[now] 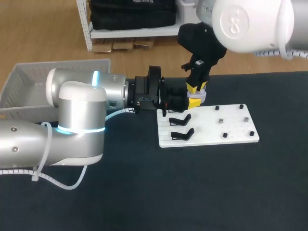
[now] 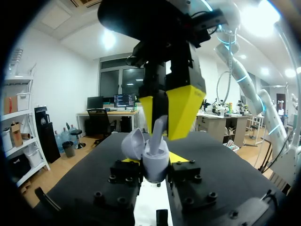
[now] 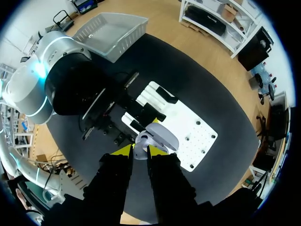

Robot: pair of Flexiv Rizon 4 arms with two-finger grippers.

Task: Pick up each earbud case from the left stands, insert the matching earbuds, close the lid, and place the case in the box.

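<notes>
Overhead, right gripper (image 1: 196,88) points earbud (image 2: 160,126) straight down into left gripper (image 1: 191,102)'s case (image 2: 155,160).

**A bright white room around a dark table**

The table (image 1: 144,192) has a dark, matt top; past its far edge the floor (image 1: 43,43) is pale wood; a white shelf unit (image 1: 139,32) stands there, with a black bag (image 1: 132,12) on one board and cardboard boxes (image 1: 122,45) beneath it; in the left wrist view the walls (image 2: 56,80) and ceiling (image 2: 84,44) are white, and ceiling lights (image 2: 109,40) glow; a wide window (image 2: 117,77) shows dark; before it stands a desk (image 2: 106,114) with monitors (image 2: 123,100) and a black office chair (image 2: 98,122); a white rack (image 2: 21,141) holds boxes, near large water bottles (image 2: 60,141); the right wrist view shows a black cabinet (image 3: 251,49) on the wood floor
</notes>
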